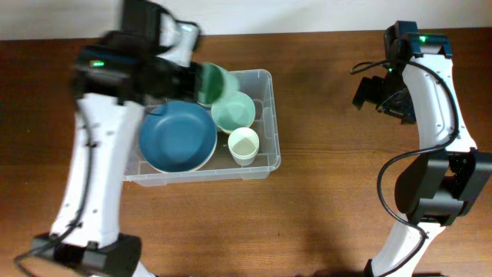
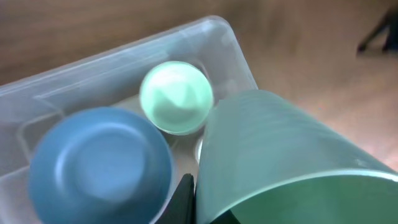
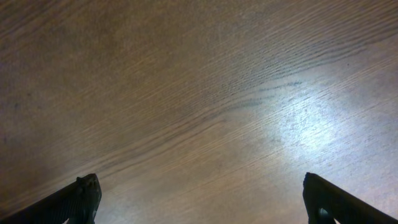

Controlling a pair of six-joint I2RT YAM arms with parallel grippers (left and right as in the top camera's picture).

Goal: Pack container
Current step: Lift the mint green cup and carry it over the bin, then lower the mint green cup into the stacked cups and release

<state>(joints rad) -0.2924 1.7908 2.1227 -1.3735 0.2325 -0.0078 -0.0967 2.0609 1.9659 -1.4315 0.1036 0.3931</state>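
Note:
The clear plastic container (image 1: pixel 267 159) sits left of the table's centre. It holds a blue bowl (image 1: pixel 178 136), a mint bowl (image 1: pixel 233 111) and a cream cup (image 1: pixel 244 145). My left gripper (image 1: pixel 192 81) is shut on the wall of a dark green cup (image 1: pixel 211 83), which hangs tilted over the container's back edge. In the left wrist view the green cup (image 2: pixel 280 155) fills the right side, above the blue bowl (image 2: pixel 99 165), the mint bowl (image 2: pixel 176 96) and the container's rim (image 2: pixel 211 25). My right gripper (image 1: pixel 377 96) hovers open over bare wood at the right, with nothing between its fingertips (image 3: pixel 87 199).
The brown wooden table (image 1: pixel 330 192) stretches between the container and the right arm. A pale wall strip runs along the table's far edge (image 1: pixel 307 15).

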